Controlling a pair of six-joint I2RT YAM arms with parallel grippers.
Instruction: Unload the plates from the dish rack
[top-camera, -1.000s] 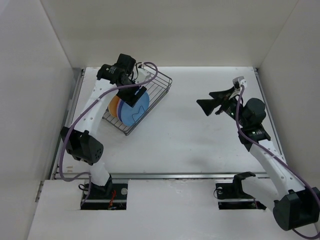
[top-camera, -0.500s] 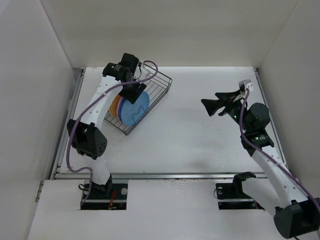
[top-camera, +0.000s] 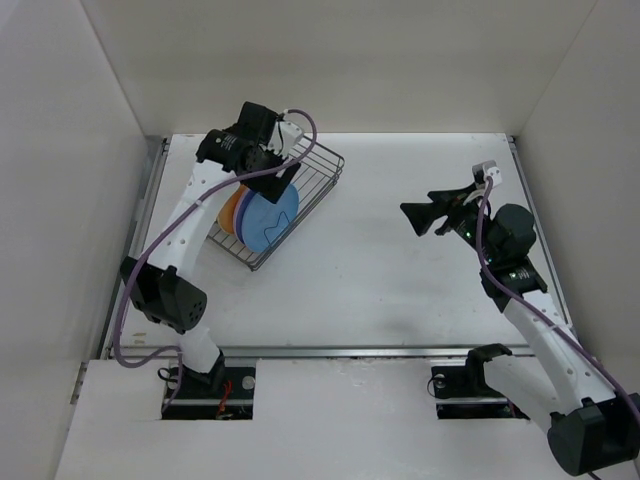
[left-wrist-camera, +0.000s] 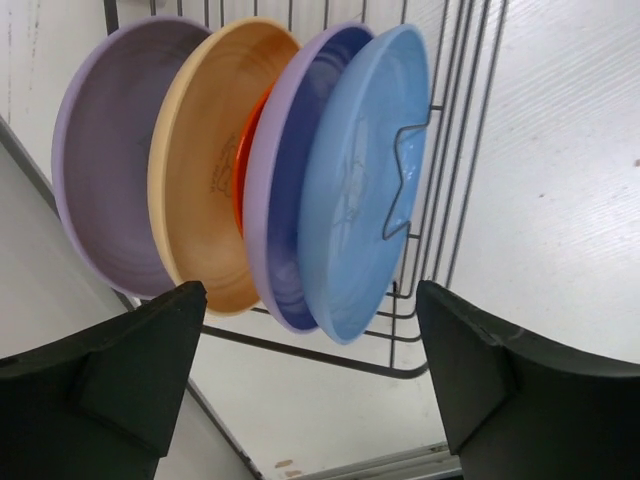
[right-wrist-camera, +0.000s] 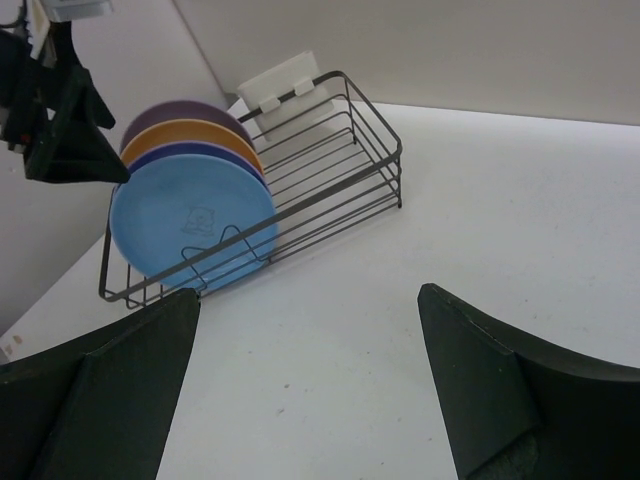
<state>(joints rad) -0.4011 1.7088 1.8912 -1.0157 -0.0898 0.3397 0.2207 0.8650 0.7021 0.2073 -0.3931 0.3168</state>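
Plates of plain round plastic are standing on edge, packed face to face, at one end of the rectangular dark metal wire dish rack (right-wrist-camera: 398, 160), which is sitting on the far left part of the white table (right-wrist-camera: 480, 220). In the left wrist view, a light blue plate (left-wrist-camera: 365, 180) is leaning at the outer end against a wavy wire divider. Behind it are sitting a lavender plate (left-wrist-camera: 272, 210), a sliver of a smaller red-orange plate (left-wrist-camera: 243, 165), a tan-yellow plate (left-wrist-camera: 200, 170) and another lavender plate (left-wrist-camera: 100, 150). A white plastic cutlery holder (right-wrist-camera: 283, 85) is sitting at the rack's far corner. The left gripper (left-wrist-camera: 310, 305) is hovering just over the plates, jaws spread wide and gripping nothing. The right gripper (right-wrist-camera: 308, 298) is hanging well apart from the rack, likewise spread and empty.
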